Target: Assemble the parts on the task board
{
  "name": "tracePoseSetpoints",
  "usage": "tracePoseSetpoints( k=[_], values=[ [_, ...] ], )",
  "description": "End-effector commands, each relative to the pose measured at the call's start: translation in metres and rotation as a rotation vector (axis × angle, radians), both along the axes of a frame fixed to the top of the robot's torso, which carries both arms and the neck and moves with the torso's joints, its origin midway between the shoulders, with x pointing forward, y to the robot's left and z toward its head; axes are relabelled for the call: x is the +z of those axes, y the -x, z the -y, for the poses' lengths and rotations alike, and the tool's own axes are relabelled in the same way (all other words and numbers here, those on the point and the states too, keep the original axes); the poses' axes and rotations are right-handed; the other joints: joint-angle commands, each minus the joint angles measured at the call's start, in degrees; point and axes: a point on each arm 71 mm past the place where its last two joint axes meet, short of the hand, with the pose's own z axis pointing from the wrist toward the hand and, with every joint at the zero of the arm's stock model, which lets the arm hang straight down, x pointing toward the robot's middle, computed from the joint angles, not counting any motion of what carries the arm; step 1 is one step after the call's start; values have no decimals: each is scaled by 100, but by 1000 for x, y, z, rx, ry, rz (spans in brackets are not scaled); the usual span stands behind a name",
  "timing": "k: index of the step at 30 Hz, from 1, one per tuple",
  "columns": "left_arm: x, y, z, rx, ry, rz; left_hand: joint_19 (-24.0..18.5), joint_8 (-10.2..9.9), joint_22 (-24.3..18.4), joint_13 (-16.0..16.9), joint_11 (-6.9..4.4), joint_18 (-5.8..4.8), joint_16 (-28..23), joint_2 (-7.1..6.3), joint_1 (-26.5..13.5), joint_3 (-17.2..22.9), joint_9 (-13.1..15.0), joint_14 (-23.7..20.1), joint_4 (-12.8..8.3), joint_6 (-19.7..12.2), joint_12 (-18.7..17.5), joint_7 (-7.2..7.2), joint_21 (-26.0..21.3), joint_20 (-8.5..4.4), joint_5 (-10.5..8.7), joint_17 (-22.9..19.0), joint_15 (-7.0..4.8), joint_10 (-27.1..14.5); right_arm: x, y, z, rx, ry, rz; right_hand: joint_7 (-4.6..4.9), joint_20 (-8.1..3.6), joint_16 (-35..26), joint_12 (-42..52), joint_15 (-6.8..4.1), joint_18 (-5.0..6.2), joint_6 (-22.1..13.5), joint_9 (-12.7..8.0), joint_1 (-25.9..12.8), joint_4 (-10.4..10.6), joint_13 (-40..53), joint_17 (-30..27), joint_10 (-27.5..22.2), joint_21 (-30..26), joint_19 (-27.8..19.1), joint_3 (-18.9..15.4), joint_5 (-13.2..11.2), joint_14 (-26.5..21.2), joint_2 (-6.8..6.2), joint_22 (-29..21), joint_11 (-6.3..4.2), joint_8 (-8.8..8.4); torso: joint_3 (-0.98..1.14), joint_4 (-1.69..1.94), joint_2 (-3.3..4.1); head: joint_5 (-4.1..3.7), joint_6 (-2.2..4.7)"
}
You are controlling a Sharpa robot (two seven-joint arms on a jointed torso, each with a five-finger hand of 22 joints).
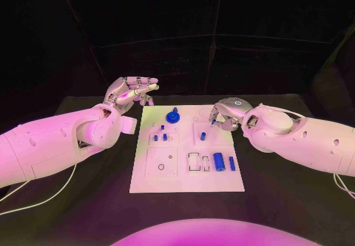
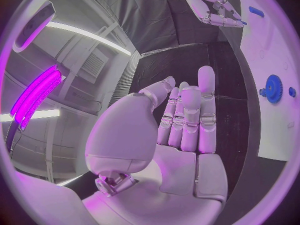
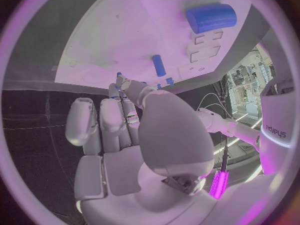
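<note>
- Task board (image 1: 186,179): white plate lying flat on the black counter (image 1: 288,200), between the two arms.
- Large blue cylinder (image 1: 219,161) and slim blue bar (image 1: 231,163): lying side by side on the board, on the near side of the right robot hand.
- Right robot hand (image 1: 223,116): over the board's far right part, fingers drawn together, pinching a small blue peg (image 3: 119,75) at the fingertips.
- Blue gear (image 1: 173,117): on the board's far edge, between the two hands.
- Left robot hand (image 1: 132,90): off the board's far left corner, raised, fingers loosely curled, holding nothing.
</note>
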Motion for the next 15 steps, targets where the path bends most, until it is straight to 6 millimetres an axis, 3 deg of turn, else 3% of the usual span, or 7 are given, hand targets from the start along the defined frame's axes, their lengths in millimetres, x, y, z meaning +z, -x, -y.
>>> tracePoseSetpoints(
  k=[1,5,9,15],
  values=[
    [1,0,0,-3,9,8,-12,26,-5,3,2,80,-36,17,43,-28,-7,-37,-19,3,26,15,-31,-2,-15,-5,-3,-28,10,8,-5,19,-65,40,27,6,28,-33,-15,-118,-2,-9,-33,-7,59,5,149,35,25,30,-34,212,-13,10,-122,-34,-4,14,-2,8,3],
    [1,-1,0,-3,9,8,-12,26,-5,3,2,80,-36,17,43,-28,-7,-37,-19,3,26,15,-31,-2,-15,-5,-3,-28,18,22,-20,62,-107,36,26,6,38,-33,-15,-123,0,-9,-31,-13,60,13,150,48,38,33,-36,213,-15,30,-123,-34,-7,5,-4,46,8],
    [1,-1,2,-7,10,8,-12,26,-5,3,2,80,-36,17,43,-28,-7,-37,-19,3,26,15,-31,-2,-15,-5,-3,-28,24,34,-42,119,-139,21,25,7,40,-34,-16,-124,3,-9,-30,-18,61,12,152,53,44,34,-37,213,-19,39,-123,-34,-6,23,3,92,8],
    [2,-1,4,-11,12,8,-12,26,-5,3,2,80,-36,17,43,-28,-7,-37,-19,3,26,15,-31,-2,-15,-5,-3,-28,25,43,-79,200,-156,-14,28,9,33,-34,-14,-122,11,-8,-47,-15,64,-7,157,52,36,30,-55,211,-19,33,-122,-32,-15,25,2,222,-42]
  ],
)
